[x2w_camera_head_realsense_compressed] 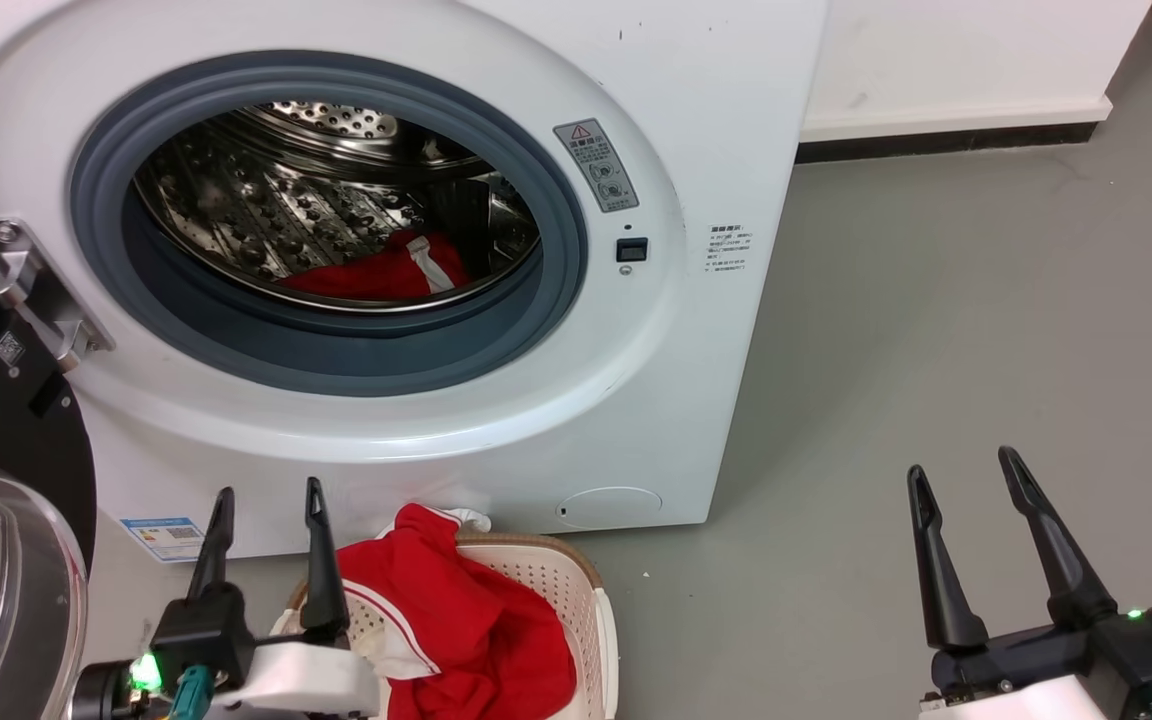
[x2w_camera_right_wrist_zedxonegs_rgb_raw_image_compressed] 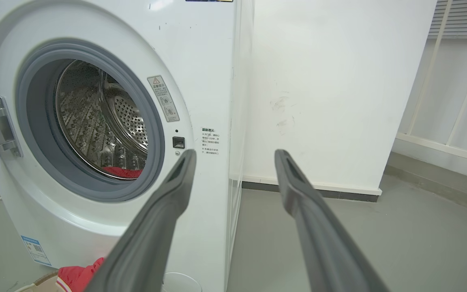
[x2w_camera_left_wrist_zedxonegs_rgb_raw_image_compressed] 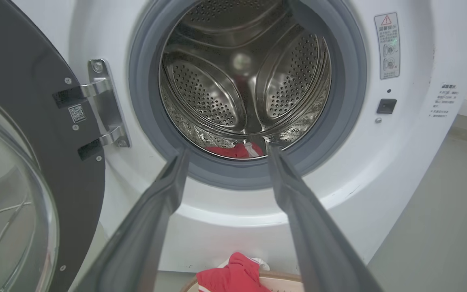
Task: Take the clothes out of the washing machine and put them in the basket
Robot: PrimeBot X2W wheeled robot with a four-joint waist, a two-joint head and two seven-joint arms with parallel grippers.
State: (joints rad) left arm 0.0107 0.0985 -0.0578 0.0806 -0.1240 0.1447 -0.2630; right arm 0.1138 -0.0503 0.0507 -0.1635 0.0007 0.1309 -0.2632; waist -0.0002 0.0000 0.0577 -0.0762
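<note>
While both arms hang in front of the washing machine (x2w_camera_head_realsense_compressed: 696, 330), I read my left gripper (x2w_camera_head_realsense_compressed: 270, 488) as spread open and empty. It is low before the machine's front, just by the left edge of the basket (x2w_camera_head_realsense_compressed: 586, 600); touching or not, can't tell. My right gripper (x2w_camera_head_realsense_compressed: 962, 461) is open as well, holding nothing, out past the machine's right side over grey floor (x2w_camera_head_realsense_compressed: 936, 300). The door (x2w_camera_head_realsense_compressed: 6, 470) stands swung open on the machine's left. Some of the clothes (x2w_camera_head_realsense_compressed: 376, 275), red with a white strip, lie at the bottom of the steel drum (x2w_camera_head_realsense_compressed: 256, 200), inside the grey porthole ring (x2w_camera_head_realsense_compressed: 336, 355). A second red heap (x2w_camera_head_realsense_compressed: 466, 620) with white trim sits in the basket, draped over the rim nearest the machine. Basket is on the floor right at the machine's foot, below the porthole. From the left wrist, the fingers (x2w_camera_left_wrist_zedxonegs_rgb_raw_image_compressed: 298, 211) point at the porthole's lower lip, and the red in the drum shows between their tips.
</note>
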